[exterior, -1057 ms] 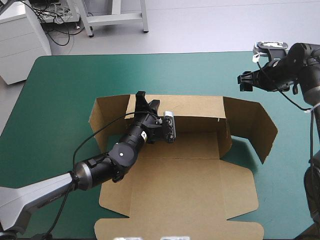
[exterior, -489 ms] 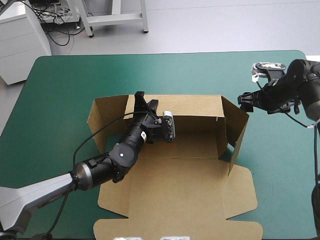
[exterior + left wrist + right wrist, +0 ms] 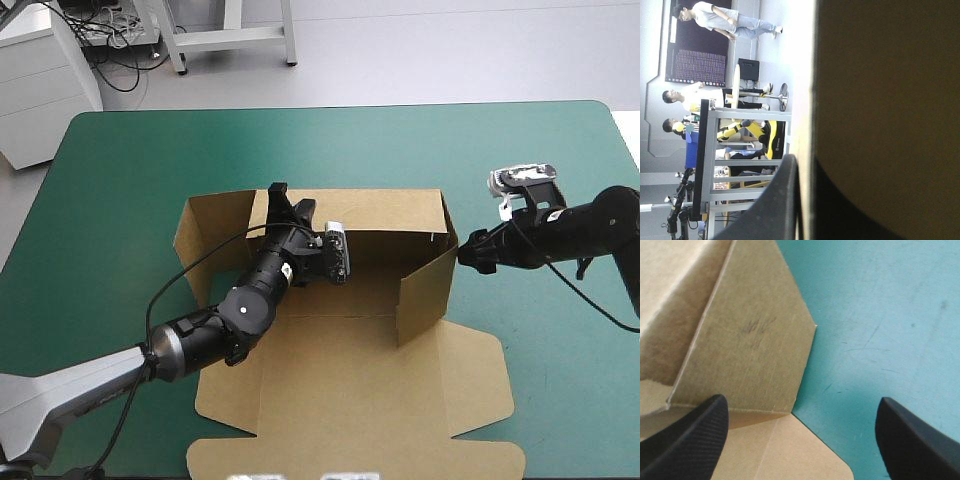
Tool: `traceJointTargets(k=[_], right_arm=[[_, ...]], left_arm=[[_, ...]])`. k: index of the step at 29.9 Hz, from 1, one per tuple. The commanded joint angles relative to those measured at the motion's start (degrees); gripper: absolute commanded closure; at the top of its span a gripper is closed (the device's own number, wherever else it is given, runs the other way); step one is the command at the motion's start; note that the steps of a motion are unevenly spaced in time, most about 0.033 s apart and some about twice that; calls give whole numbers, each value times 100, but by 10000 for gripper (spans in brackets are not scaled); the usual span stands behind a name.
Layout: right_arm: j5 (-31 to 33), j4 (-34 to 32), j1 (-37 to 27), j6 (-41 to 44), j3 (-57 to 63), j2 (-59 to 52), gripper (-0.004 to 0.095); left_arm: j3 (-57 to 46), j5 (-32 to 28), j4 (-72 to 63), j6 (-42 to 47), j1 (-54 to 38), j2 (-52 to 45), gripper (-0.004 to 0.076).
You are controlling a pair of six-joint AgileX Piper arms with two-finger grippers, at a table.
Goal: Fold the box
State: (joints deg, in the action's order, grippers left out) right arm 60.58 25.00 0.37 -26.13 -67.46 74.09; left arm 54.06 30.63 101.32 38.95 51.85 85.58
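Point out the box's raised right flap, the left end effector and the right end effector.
raised right flap [image 3: 425, 292], high view, middle of its visible face.
left end effector [image 3: 293, 203], high view, midway between its fingertips.
right end effector [image 3: 470, 251], high view, midway between its fingertips, beside the flap.

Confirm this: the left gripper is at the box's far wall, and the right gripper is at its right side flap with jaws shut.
Wrong on the jaws: the right wrist view shows the right gripper with jaws open, wide apart. The rest holds: the left gripper is at the far wall of the box, the right gripper at its right side flap.
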Motion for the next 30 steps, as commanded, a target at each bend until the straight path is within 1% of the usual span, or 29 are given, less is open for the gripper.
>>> traceJointTargets(k=[1,6,12,14,17,20,23,25,30], right_arm=[[-228,616,-14,-611,125,-188,174],[-167,1305,-14,-1191,369,-188,174],[-52,1616,-3,-1372,378,-188,174],[-23,1684,101,-1548,378,-176,174],[-182,1515,433,-1728,378,-164,174],[-707,1231,809,-1646,378,-164,174],[-1083,979,1070,-1500,378,-164,174],[-1208,814,1157,-1395,378,-157,174],[-1522,665,1326,-1443,378,-73,174]], left_arm=[[74,209,127,155,-14,-191,756],[74,221,127,155,-14,-191,756],[74,210,127,155,-14,-191,756],[74,157,127,155,-14,-191,756],[74,121,127,144,-14,-191,756],[74,107,127,144,-14,-191,756],[74,107,127,144,-14,-191,756],[74,107,127,144,-14,-191,756],[74,52,127,144,-14,-191,756]])
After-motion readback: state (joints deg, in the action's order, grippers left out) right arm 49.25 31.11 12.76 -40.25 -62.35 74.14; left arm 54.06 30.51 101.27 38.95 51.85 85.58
